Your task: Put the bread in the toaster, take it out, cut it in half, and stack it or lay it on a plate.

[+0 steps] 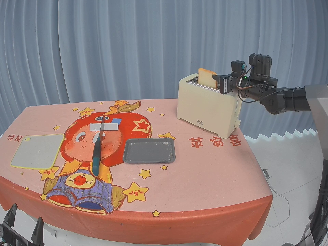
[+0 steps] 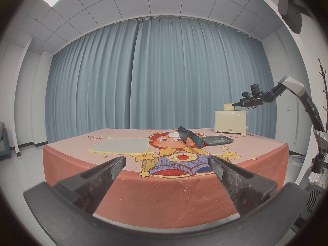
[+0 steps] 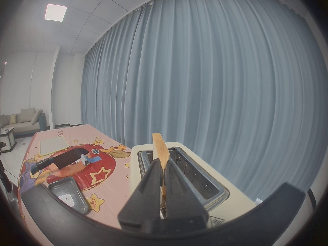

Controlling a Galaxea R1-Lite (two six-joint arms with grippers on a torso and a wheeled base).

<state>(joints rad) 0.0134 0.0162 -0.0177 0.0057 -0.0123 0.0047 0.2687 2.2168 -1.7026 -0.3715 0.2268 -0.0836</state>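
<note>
Pinching the bread upright in the toaster, right tool; left tool spread

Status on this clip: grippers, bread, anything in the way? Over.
Right gripper shut on tan bread slice, upright at cream toaster slot. Left gripper open. Teal-handled knife lies well clear of toaster.

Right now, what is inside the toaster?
A bread slice stands in the toaster, its upper part sticking out, pinched by the right tool. Its lower part is hidden by the walls. The rest of the opening shows only wire guides.
</note>
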